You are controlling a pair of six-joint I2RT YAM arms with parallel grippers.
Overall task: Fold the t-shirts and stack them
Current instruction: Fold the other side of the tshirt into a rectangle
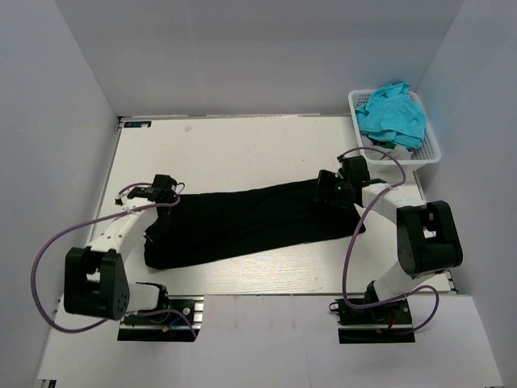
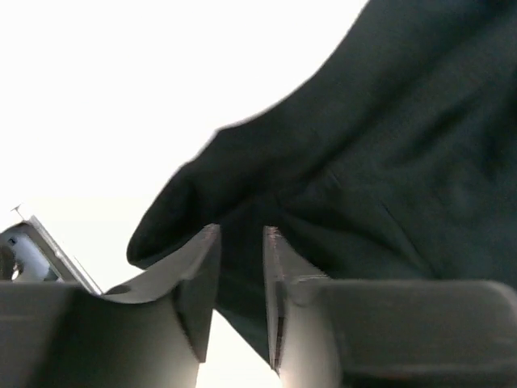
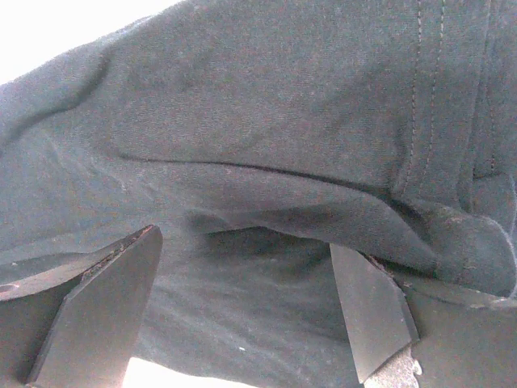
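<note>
One black t-shirt (image 1: 250,222) lies on the white table (image 1: 242,149), folded into a long strip that runs from near left to far right. My left gripper (image 1: 171,196) sits at the strip's upper left end. In the left wrist view its fingers (image 2: 241,230) stand a narrow gap apart, and the dark cloth (image 2: 388,145) shows just beyond and through the gap. My right gripper (image 1: 327,192) hovers over the strip's right end. In the right wrist view it is wide open (image 3: 244,240), low over the cloth (image 3: 266,105), with a raised fold between the fingers.
A white lattice basket (image 1: 432,145) stands at the far right corner with teal cloth (image 1: 392,113) heaped in it. Grey walls close in the table on three sides. Bare tabletop shows behind the strip and along its near side.
</note>
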